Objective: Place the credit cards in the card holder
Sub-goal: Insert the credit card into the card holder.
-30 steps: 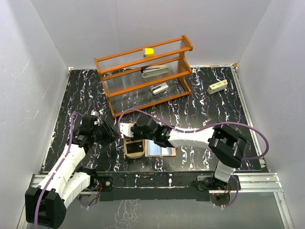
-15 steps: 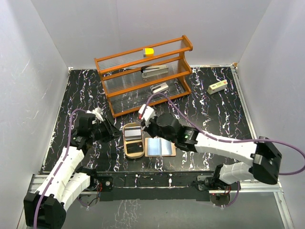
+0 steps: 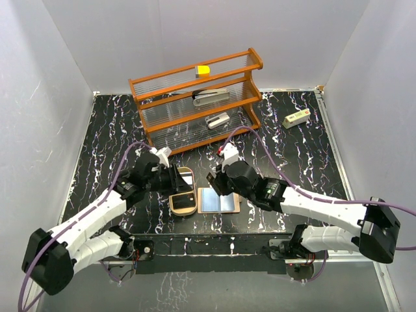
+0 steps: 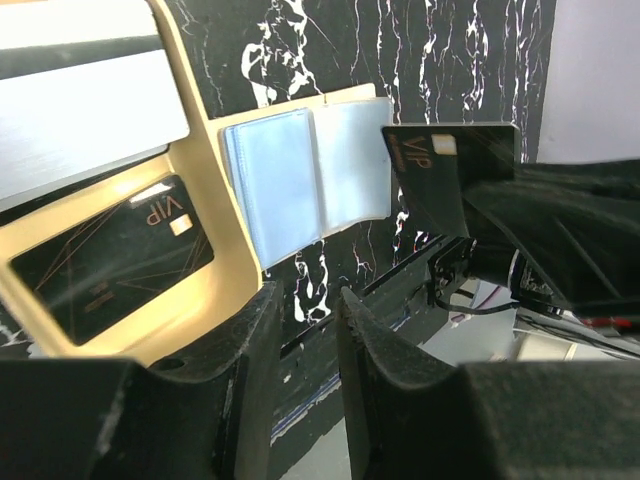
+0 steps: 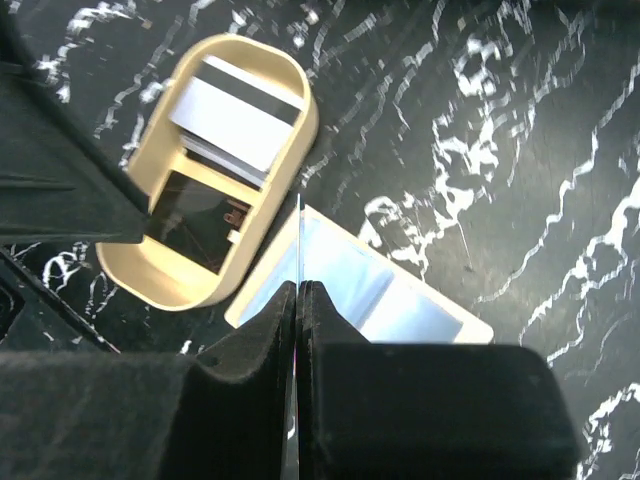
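Where white walls point(image 3: 58, 97) enclose, black marbled table point(image 3: 312, 149) bears card holder point(image 3: 182, 210).

Count: 1 tray containing 1 striped card point(image 5: 235, 115) and 1 black VIP card point(image 5: 195, 225). Second VIP card point(image 4: 450, 165) is outside it, so 3 cards total. 1 open card holder at tray's 3 o'clock. 1 rack point(image 3: 169, 73) at 12 with 2 grey staplers point(image 3: 210, 97) point(image 3: 218, 121) and 1 yellow block point(image 3: 203, 70). 1 white box point(image 3: 296, 119) at 2.
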Controlling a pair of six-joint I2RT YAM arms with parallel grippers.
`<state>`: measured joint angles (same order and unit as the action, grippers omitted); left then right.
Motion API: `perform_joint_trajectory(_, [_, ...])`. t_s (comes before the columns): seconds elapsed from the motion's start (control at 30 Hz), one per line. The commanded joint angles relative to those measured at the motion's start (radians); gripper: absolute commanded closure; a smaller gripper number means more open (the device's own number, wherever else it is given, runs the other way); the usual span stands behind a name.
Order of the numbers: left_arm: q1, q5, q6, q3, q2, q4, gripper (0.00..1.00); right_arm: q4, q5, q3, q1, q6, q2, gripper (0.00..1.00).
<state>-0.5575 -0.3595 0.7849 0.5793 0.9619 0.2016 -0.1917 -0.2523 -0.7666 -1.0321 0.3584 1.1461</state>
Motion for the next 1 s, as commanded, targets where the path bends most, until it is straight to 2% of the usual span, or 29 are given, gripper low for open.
perform_joint_trajectory(0.0, [-0.063, 0.039, 0.037, 0.034, 0.065, -0.106, 0.74, 0.021, 0.072, 0.06, 0.084, 0.129, -0.028, 1.0])
perform_joint_trajectory(0.13, [-0.104, -0.007, 0.071, 0.022, 0.165, -0.211, 0.74, 0.083, 0.187, 0.14, 0.183, 0.165, -0.041, 1.0])
perform_joint_trajectory(0.27, [-0.15, -0.005, 0.081, 0.024, 0.245, -0.272, 0.73, 0.105, 0.258, 0.163, 0.199, 0.231, -0.027, 1.0])
perform_joint_trajectory(0.5, [-0.165, 0.018, 0.063, 0.029, 0.329, -0.285, 0.73, 0.127, 0.184, 0.223, 0.202, 0.339, -0.058, 1.0])
perform_joint_trajectory(0.73, [-0.165, 0.142, 0.022, 0.071, 0.393, -0.108, 0.73, 0.188, 0.199, 0.29, 0.204, 0.396, -0.048, 1.0])
perform_joint_trajectory(0.97, [-0.166, 0.243, 0.028, 0.062, 0.337, -0.024, 0.74, 0.208, 0.205, 0.316, 0.204, 0.429, -0.045, 1.0])
